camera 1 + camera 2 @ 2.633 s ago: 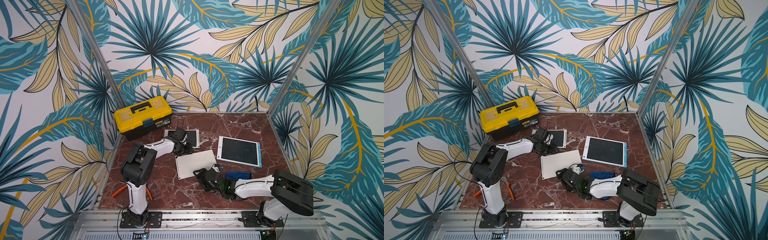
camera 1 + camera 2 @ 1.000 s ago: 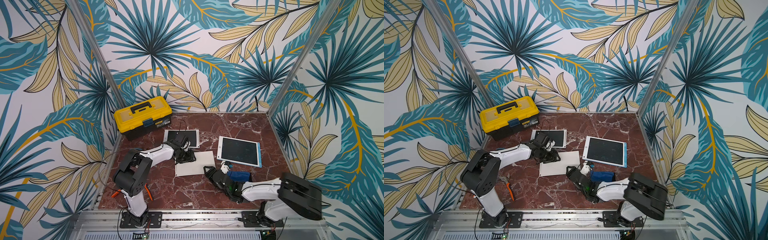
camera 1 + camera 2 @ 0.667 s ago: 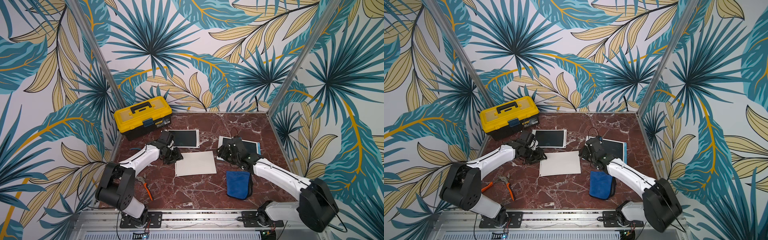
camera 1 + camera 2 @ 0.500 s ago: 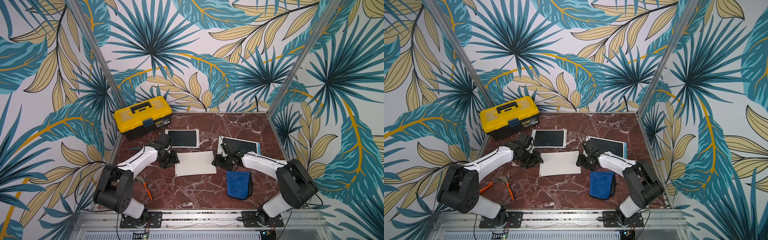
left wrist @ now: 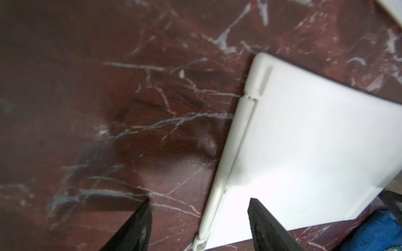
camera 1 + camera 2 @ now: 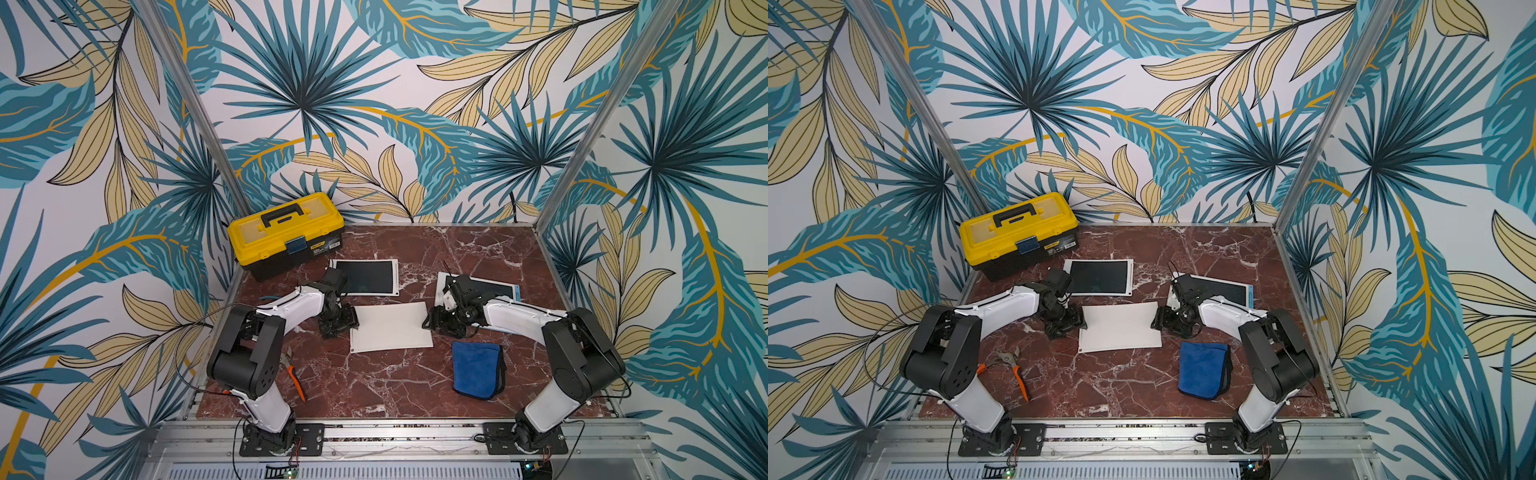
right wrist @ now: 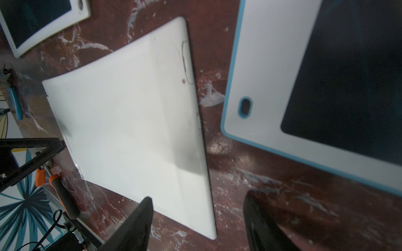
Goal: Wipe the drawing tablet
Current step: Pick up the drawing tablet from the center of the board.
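Left gripper [image 5: 200, 217] at 9 o'clock of the tablet [image 6: 390, 326], right gripper [image 7: 198, 217] at 3 o'clock, both spread and empty; an uneven pinch could skid it away.

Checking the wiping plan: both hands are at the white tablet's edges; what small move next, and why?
Probably close the left hand on the white tablet to start turning it over: its open jaws straddle the tablet's edge, no dark screen faces up, and the blue cloth lies unheld.

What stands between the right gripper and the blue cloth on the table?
Nothing visible. The right gripper, open, is at the white tablet's edge; the blue cloth lies beside it, with only bare table between.
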Controlling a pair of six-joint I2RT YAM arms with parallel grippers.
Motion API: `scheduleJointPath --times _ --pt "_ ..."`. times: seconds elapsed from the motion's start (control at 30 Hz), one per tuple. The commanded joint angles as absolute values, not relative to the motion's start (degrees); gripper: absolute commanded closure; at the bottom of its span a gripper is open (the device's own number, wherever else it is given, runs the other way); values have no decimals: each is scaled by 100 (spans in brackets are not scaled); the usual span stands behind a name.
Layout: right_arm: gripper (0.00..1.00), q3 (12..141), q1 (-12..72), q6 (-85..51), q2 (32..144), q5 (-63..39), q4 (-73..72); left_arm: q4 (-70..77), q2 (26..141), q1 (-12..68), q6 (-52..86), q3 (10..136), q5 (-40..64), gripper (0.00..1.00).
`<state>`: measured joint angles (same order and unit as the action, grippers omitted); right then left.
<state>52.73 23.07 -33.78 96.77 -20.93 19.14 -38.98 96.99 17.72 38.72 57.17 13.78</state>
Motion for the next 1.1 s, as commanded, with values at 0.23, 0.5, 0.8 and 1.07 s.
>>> scheduleJointPath --times 0.23,0.5,0.8,1.07 --pt "33 5800 2237 -3119 10778 -3082 1522 -2078 10103 1367 3751 5048 2586 27" --pt "33 6011 2231 -2980 11001 -3258 1599 -1775 10209 1266 3589 4785 3305 28" --pt "34 6133 2231 -2849 11177 -3417 1635 -1108 9856 1160 3563 4448 4148 30" --pt "34 6255 2218 -2768 11349 -3524 1625 -993 9810 1155 3519 4295 4773 34"
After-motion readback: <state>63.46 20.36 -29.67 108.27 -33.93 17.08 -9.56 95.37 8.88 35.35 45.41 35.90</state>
